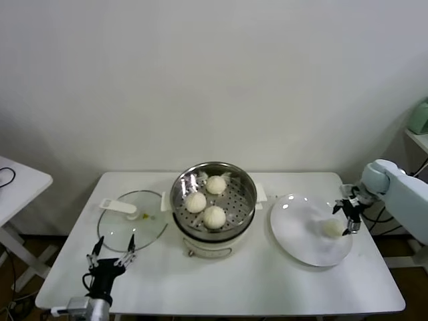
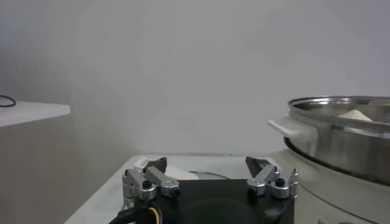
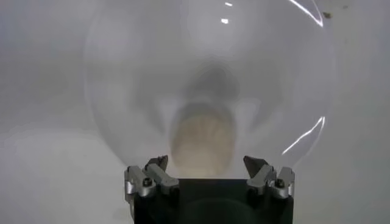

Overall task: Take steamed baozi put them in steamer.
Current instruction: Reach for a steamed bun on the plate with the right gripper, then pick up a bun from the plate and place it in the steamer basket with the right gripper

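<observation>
**Three buns in, one left on the plate**

Three steamed baozi [image 1: 204,199] already sit in the steamer [image 1: 249,199], spread over its perforated floor. The fourth bun [image 1: 332,228] lies alone on the white plate [image 1: 294,231], to the right of the pot. By my reckoning the task is about three-quarters done: what remains is to grasp this last bun, carry it over and set it down in the free part of the basket.

The right claw [image 1: 349,217] hangs at the plate's right edge with its fingers spread wide and holding nothing; in its own wrist view the bun [image 3: 202,139] lies straight ahead between the fingertips, not yet touched. The left claw [image 1: 110,257] waits at the near left of the desk, open and empty, beside the glass lid [image 1: 127,224].

The desk [image 1: 267,281] is white and otherwise bare, set against a plain pale wall; another white table [image 1: 20,184] stands off to the left
</observation>
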You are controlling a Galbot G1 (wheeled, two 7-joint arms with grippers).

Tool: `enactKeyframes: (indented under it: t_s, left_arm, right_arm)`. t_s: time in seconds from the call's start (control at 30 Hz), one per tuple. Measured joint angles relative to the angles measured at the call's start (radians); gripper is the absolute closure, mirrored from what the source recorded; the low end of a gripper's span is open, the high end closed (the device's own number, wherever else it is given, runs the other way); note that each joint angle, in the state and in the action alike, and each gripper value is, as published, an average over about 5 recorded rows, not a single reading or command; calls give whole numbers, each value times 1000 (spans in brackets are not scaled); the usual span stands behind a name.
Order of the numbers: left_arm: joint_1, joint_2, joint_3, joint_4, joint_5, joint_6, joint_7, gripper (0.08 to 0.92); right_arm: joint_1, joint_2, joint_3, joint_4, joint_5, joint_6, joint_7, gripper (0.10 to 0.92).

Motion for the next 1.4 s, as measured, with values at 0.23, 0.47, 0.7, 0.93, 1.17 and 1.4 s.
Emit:
enactKeyframes:
  t_s: [0.23,0.47,0.7,0.93,1.17,1.4]
  left_arm:
    - [-2,0,0,3,3,0,1,177]
    - [-4,0,0,5,5,1,1,177]
    - [-5,0,0,6,5,2,1,177]
    - [-6,0,0,6,5,2,1,177]
    - [-7,0,0,4,6,3,1,177]
    - [-9,0,9,0,6,3,4,177]
  right_arm:
    - [-19,26,15,-23,-18,1,2,203]
    - [-26,45,23,-40,-32,3,1,203]
    - [-30,52,28,-48,-37,2,1,269]
    - [-32,52,32,-50,-35,1,2,329]
    - [-8,48,16,-54,11,-17,9,340]
    - [100,43,-88,-30,143,-60,19,346]
